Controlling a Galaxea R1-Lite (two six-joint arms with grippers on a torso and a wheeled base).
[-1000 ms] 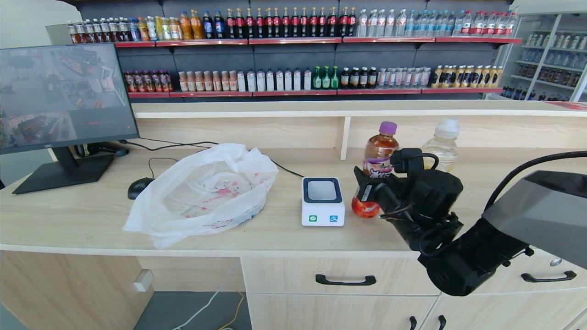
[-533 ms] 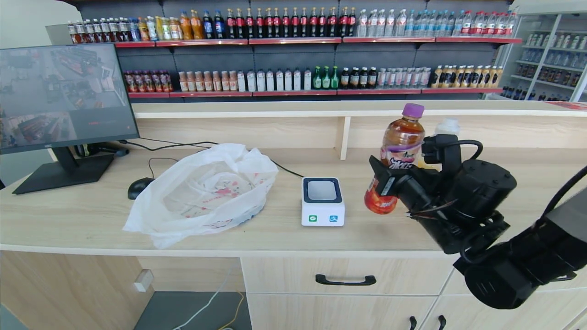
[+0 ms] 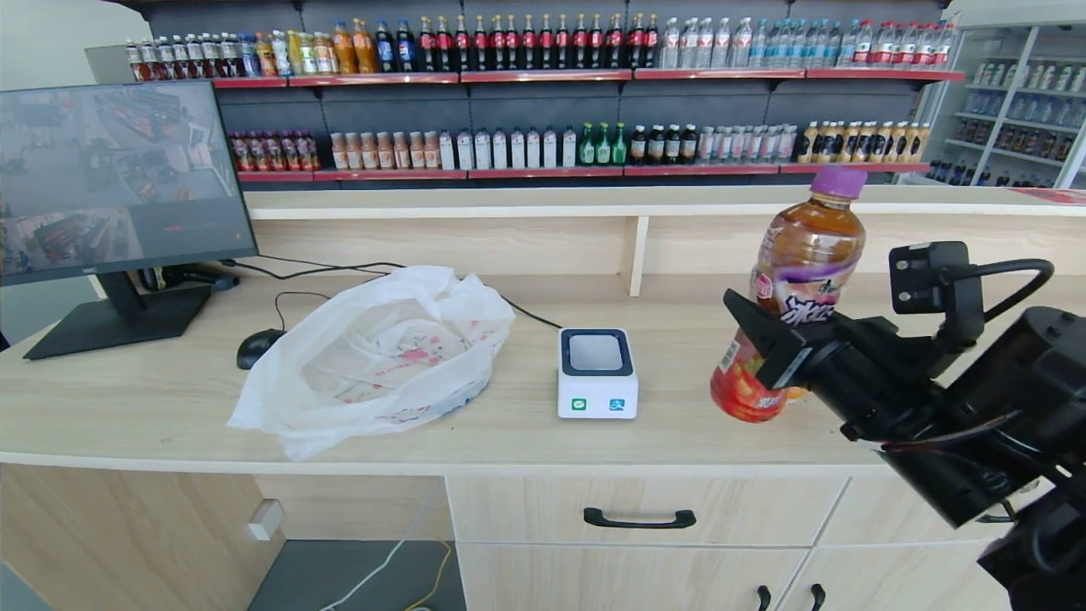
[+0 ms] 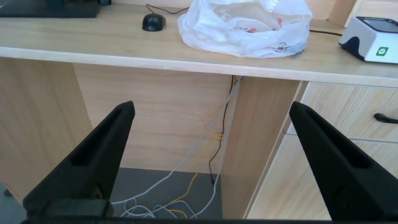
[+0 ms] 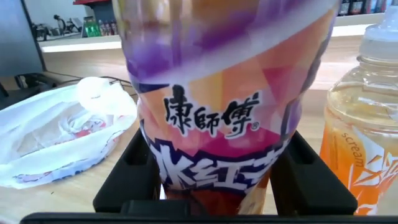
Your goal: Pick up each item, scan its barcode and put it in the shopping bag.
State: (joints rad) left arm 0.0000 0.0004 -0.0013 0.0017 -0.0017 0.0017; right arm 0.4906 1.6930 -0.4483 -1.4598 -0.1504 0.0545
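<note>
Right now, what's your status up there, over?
Right gripper shut on purple-capped bottle, held above counter. Left gripper open, low by the counter front. Nothing between bottle and scanner.

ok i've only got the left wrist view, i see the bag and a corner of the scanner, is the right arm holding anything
observer: yes, the right gripper is shut on a purple-capped bottle, to the right of the scanner.
operator: upright?
observer: leaning, cap tipped toward the robot's right.
operator: any other item out there
observer: one, a clear bottle of pale liquid close beside the held one.
</note>
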